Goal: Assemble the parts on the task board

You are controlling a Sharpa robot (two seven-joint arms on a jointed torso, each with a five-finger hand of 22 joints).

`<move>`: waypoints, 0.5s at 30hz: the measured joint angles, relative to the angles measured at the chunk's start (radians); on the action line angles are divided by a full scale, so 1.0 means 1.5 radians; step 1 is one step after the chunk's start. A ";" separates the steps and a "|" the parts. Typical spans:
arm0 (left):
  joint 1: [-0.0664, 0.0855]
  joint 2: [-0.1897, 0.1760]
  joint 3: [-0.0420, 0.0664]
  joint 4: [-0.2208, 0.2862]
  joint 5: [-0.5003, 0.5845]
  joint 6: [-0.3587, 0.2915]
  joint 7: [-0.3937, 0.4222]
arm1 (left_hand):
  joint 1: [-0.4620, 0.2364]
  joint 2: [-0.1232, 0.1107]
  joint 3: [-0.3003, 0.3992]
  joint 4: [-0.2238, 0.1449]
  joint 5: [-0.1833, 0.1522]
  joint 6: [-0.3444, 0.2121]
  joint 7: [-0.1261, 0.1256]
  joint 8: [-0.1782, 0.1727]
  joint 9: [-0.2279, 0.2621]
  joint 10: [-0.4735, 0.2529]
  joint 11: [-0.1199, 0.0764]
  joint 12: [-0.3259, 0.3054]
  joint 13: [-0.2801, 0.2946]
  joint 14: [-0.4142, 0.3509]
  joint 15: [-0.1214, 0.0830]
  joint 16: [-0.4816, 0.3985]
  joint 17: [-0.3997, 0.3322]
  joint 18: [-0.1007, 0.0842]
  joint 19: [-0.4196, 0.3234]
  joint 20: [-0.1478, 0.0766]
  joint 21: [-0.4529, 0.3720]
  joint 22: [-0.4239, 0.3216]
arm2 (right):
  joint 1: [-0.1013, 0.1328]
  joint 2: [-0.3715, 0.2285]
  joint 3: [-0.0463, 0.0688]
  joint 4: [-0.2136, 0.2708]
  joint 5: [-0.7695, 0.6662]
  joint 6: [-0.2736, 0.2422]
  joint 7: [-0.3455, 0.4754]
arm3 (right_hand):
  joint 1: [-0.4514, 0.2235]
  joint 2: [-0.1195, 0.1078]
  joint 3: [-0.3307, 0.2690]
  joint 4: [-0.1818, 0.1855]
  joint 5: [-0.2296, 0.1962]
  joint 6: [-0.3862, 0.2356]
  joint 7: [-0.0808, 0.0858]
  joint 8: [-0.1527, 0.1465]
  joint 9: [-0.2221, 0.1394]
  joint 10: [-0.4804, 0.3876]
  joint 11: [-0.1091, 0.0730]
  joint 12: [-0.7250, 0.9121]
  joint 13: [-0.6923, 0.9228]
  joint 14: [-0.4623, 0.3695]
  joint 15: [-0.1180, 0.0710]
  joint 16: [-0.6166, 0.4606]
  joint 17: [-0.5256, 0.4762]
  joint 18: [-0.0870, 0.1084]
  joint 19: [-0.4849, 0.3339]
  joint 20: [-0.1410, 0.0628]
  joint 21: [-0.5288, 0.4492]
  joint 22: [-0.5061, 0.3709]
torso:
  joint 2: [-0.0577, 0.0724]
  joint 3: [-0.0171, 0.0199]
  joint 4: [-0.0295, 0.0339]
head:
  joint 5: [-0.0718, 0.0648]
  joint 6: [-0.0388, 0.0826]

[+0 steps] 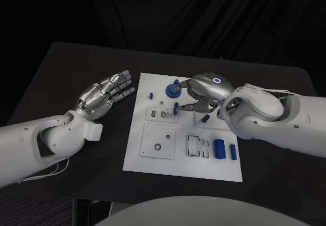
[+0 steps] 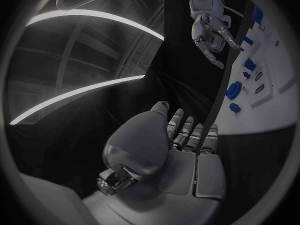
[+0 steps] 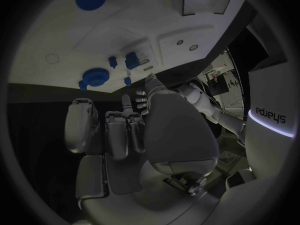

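- Nearest the robot: the near end of the task board [image 1: 204,170]. A blue cylinder [image 1: 219,148] and a slimmer blue pin [image 1: 233,151] lie side by side near its right edge, w/ a pale slotted block [image 1: 193,145] just left of them. A square plate w/ a round hole [image 1: 158,140] sits toward the left edge. None of these is touched.
- Mid board: a small blue part [image 1: 205,118] lies loose by the right hand. Next to it a blue peg [image 1: 175,109] stands at the corner of a small raised plate [image 1: 162,114].
- Right hand [image 1: 201,95] hangs over that mid-to-far stretch, fingers curled down toward the peg. It isn't pinching anything; the fingertips are in view, with a gap between them.
- Left hand [image 1: 104,94] is off the board's left edge, over the bare table [image 1: 68,70], palm turned toward the board, fingers spread, holding nothing.
- Far end: a blue round disc part [image 1: 173,89] just beyond the right hand's fingers; a tiny blue bit [image 1: 150,95] near the left edge.
- To do this step well, I'd say: go slow, keep the fingers square over the peg, and don't nudge the loose part or the disc.
- Left hand could prob. steady the board edge if it slides.
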 measured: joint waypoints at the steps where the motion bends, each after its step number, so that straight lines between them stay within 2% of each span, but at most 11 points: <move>1: 0.000 0.000 0.000 0.001 0.000 -0.002 0.000 | 0.002 -0.002 0.004 0.000 0.003 0.003 0.003 0.000 0.000 0.002 0.002 0.004 0.000 0.007 0.003 0.011 0.003 0.000 0.008 0.001 0.005 0.002 | 0.005 -0.008 0.001 0.001 0.008 -0.010 0.007 | 0.000 0.000 0.000 0.000 0.000 0.004 -0.001 0.001 -0.001 0.000 0.000 0.000 0.000 0.000 0.000 0.000 0.000 0.000 0.002 -0.001 0.001 0.000 | 0.000 0.0002 0.0004 | 0.001 0.002; 3: 0.000 0.000 0.000 0.003 0.000 -0.008 0.001 | 0.003 -0.003 0.015 -0.002 0.010 0.009 0.001 0.003 0.001 0.007 0.007 0.013 0.001 0.032 0.005 0.041 0.009 0.000 0.030 0.001 0.018 0.009 | 0.015 -0.022 0.002 0.002 0.026 -0.030 0.021 | 0.000 0.000 0.002 0.002 0.000 0.012 0.000 0.006 -0.002 0.000 0.000 0.000 0.000 0.000 0.000 0.000 0.000 0.000 0.002 -0.001 0.003 0.000 | 0.000 0.0005 0.0016 | 0.001 0.009; 6: 0.003 0.000 0.001 0.003 -0.001 -0.018 0.001 | 0.004 -0.010 0.031 0.000 0.025 0.021 -0.003 0.003 0.001 0.052 0.025 0.077 0.011 0.090 0.015 0.111 0.023 -0.001 0.073 0.000 0.044 0.021 | 0.029 -0.045 0.001 0.002 0.055 -0.055 0.042 | 0.000 0.000 0.002 0.002 -0.003 0.031 0.001 0.015 -0.005 0.000 0.000 0.000 0.000 0.000 0.000 0.000 0.000 0.000 0.004 0.000 0.009 0.000 | 0.000 0.0010 0.0020 | 0.002 0.019; 7: 0.006 0.001 0.000 0.002 -0.002 -0.023 0.001 | -0.001 -0.014 0.039 0.004 0.028 0.022 -0.005 0.003 0.001 0.075 0.030 0.111 0.016 0.118 0.018 0.147 0.029 -0.012 0.111 0.000 0.067 0.031 | 0.032 -0.053 0.000 0.001 0.065 -0.063 0.050 | 0.000 0.000 0.002 0.002 -0.005 0.039 0.000 0.019 -0.006 0.000 0.000 0.000 0.000 0.000 0.000 0.000 0.000 0.000 0.006 0.000 0.011 0.000 | -0.001 0.0010 0.0020 | 0.002 0.022; 8: 0.010 0.003 0.000 0.000 -0.004 -0.027 0.001 | -0.001 -0.020 0.047 0.006 0.030 0.024 -0.002 0.003 0.001 0.092 0.036 0.135 0.022 0.147 0.023 0.183 0.037 -0.018 0.139 0.000 0.084 0.038 | 0.033 -0.059 -0.001 -0.001 0.073 -0.068 0.056 | -0.005 0.004 0.000 0.004 -0.005 0.046 -0.001 0.023 -0.007 0.000 0.000 0.000 0.000 0.000 0.000 0.000 0.000 0.000 0.006 -0.001 0.013 0.000 | -0.002 0.0012 0.0020 | 0.002 0.024; 10: 0.023 0.012 0.000 -0.008 -0.011 -0.037 -0.001 | 0.001 -0.025 0.060 0.011 0.030 0.027 0.000 0.003 0.001 0.112 0.045 0.165 0.029 0.182 0.030 0.226 0.046 -0.021 0.182 -0.001 0.109 0.048 | 0.036 -0.070 -0.005 -0.008 0.089 -0.079 0.071 | -0.016 -0.002 -0.003 0.006 -0.005 0.058 -0.002 0.025 -0.008 0.000 0.000 0.000 0.000 0.000 0.000 0.000 0.000 0.000 0.011 -0.002 0.022 0.000 | -0.004 0.0014 0.0023 | -0.002 0.026; 11: 0.029 0.016 0.000 -0.012 -0.015 -0.041 -0.003 | 0.001 -0.028 0.066 0.012 0.030 0.030 0.004 0.003 0.001 0.128 0.047 0.182 0.036 0.207 0.031 0.249 0.054 -0.021 0.231 -0.001 0.139 0.062 | 0.037 -0.075 -0.007 -0.011 0.095 -0.084 0.078 | -0.021 0.000 -0.004 0.007 -0.005 0.068 -0.003 0.030 -0.008 0.000 0.000 0.000 0.000 0.000 0.000 0.000 0.000 0.000 0.012 -0.002 0.027 0.000 | -0.006 0.0015 0.0027 | -0.004 0.026; 13: 0.045 0.028 0.000 -0.025 -0.029 -0.050 -0.009 | -0.001 -0.037 0.075 0.018 0.030 0.036 0.009 0.003 0.001 0.162 0.051 0.217 0.051 0.254 0.033 0.294 0.069 -0.021 0.292 -0.003 0.179 0.078 | 0.037 -0.083 -0.009 -0.019 0.109 -0.094 0.094 | -0.023 0.000 -0.004 0.007 -0.005 0.082 -0.004 0.036 -0.008 0.000 0.000 0.000 0.000 0.000 0.000 0.000 0.000 0.000 0.012 -0.002 0.031 0.000 | -0.011 0.0024 0.0040 | -0.008 0.026; 14: 0.051 0.033 0.000 -0.032 -0.036 -0.055 -0.012 | -0.006 -0.042 0.078 0.027 0.020 0.040 0.014 0.003 0.002 0.183 0.051 0.240 0.063 0.278 0.029 0.322 0.081 -0.021 0.319 -0.006 0.198 0.087 | 0.037 -0.086 -0.010 -0.023 0.114 -0.098 0.100 | -0.023 0.000 -0.004 0.007 -0.005 0.087 -0.004 0.037 -0.009 0.000 0.000 0.000 0.000 0.000 0.000 0.000 0.000 0.000 0.012 -0.002 0.031 0.000 | -0.013 0.0029 0.0044 | -0.009 0.026; 15: 0.058 0.039 0.000 -0.039 -0.044 -0.059 -0.017 | -0.037 -0.046 0.063 0.047 -0.010 0.039 0.016 0.003 0.002 0.209 0.049 0.274 0.083 0.300 0.023 0.366 0.100 -0.021 0.348 -0.008 0.222 0.098 | 0.037 -0.088 -0.011 -0.027 0.119 -0.101 0.106 | -0.023 0.000 -0.004 0.007 -0.005 0.089 -0.004 0.037 -0.009 0.000 0.000 0.000 0.000 0.000 0.000 0.000 0.000 0.000 0.012 -0.002 0.032 0.000 | -0.015 0.0038 0.0046 | -0.010 0.025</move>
